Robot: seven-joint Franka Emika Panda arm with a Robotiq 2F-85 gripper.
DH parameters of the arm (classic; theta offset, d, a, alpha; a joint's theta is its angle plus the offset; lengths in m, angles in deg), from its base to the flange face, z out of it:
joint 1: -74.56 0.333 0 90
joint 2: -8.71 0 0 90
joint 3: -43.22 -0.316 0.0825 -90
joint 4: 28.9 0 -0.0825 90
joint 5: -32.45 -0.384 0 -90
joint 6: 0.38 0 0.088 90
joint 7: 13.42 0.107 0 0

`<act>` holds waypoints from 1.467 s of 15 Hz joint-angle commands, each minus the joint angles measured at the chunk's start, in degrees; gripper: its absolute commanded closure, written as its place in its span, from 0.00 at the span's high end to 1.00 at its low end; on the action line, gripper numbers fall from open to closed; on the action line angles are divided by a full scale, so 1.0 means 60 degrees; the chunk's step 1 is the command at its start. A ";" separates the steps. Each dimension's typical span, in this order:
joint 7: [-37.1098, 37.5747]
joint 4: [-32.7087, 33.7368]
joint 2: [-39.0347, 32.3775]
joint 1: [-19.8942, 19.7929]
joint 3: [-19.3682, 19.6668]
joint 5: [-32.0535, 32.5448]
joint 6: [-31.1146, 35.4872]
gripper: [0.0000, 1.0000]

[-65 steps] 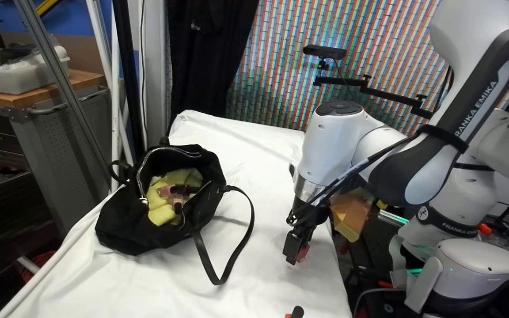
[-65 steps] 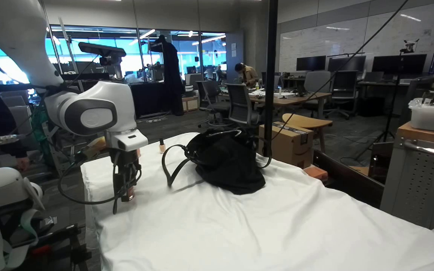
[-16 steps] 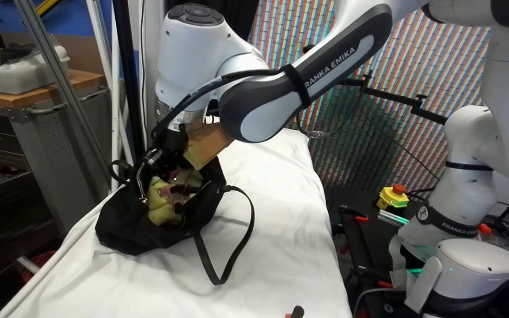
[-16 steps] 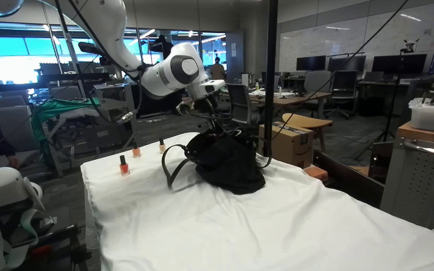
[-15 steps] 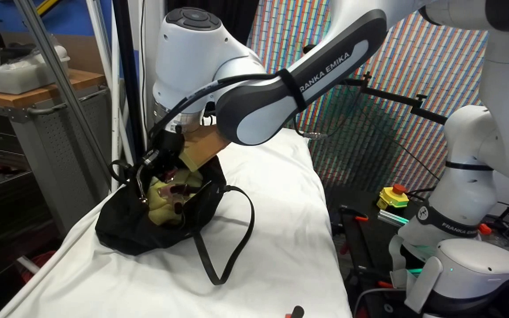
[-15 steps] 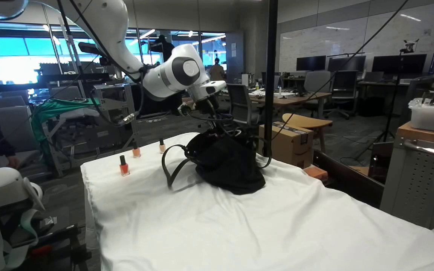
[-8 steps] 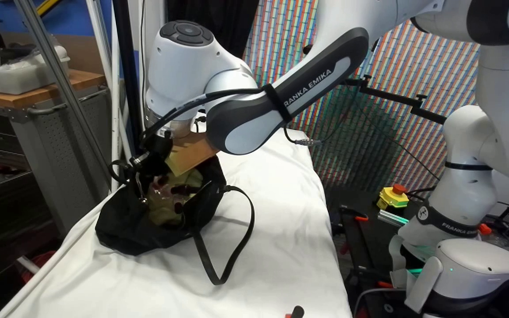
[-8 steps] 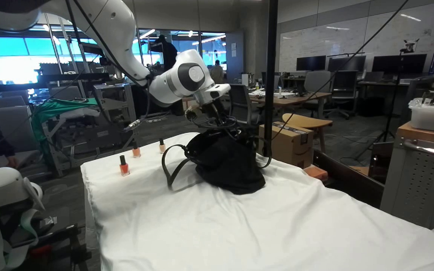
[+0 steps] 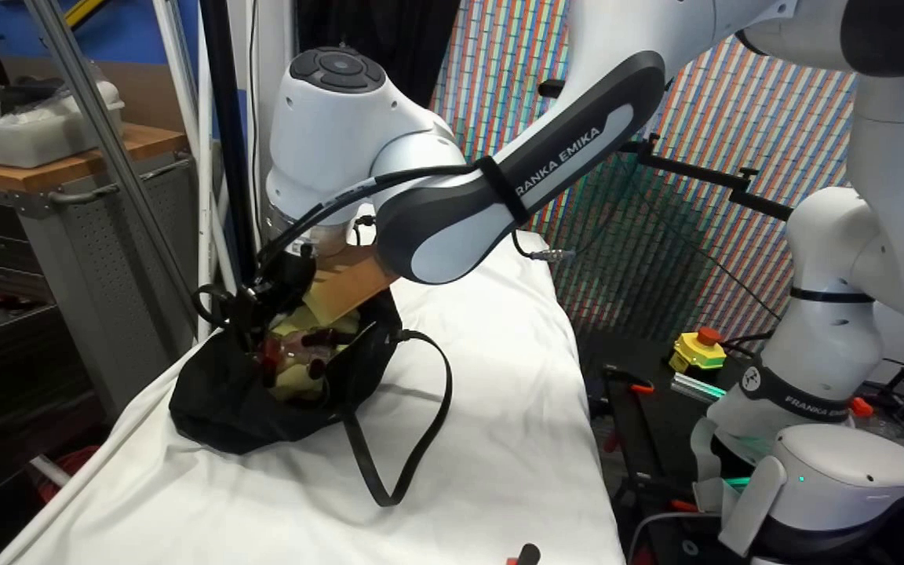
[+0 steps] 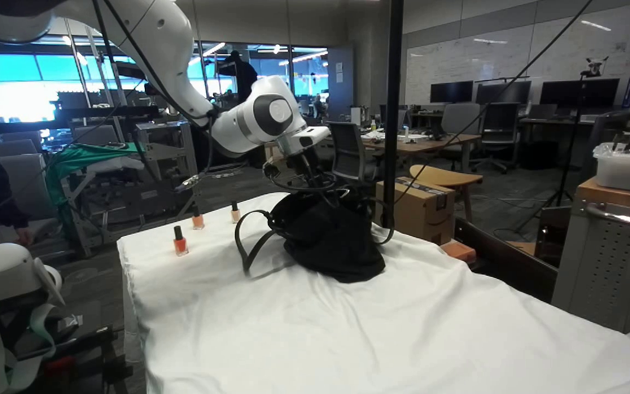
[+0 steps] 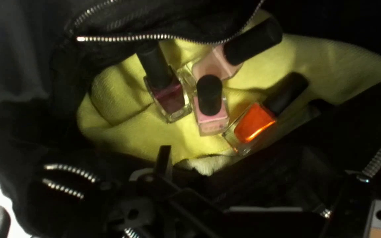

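Note:
My gripper reaches into the mouth of a black bag, with its fingers apart and nothing seen between them; the far finger is lost in shadow. Inside, on a yellow cloth, several nail polish bottles lie together: a dark maroon bottle, a pale peach-pink bottle, a pink bottle and an orange bottle. Closest to the jaws in the wrist view is the orange one. In an exterior view the bag's side hides the fingertips.
A red bottle, an orange-peach bottle and a pale peach bottle stand on the white cloth-covered table. The bag's strap loops out over the cloth. A black pole rises behind the bag.
The arm has swung from the table's edge to the bag, carrying a reddish bottle. Over the last second it sank deeper, the jaws opened, and the bottle was let go among the others.

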 commanded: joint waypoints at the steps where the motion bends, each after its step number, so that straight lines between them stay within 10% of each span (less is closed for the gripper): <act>1: -0.0300 -0.1556 0.1289 0.0074 -0.0425 -0.0373 -0.0198 1.00; 11: 0.0308 -0.4995 0.3785 0.0180 -0.1993 -0.1235 -0.0248 1.00; 22: -0.1457 -0.5326 0.3605 0.0167 -0.3524 -0.2849 -0.0263 1.00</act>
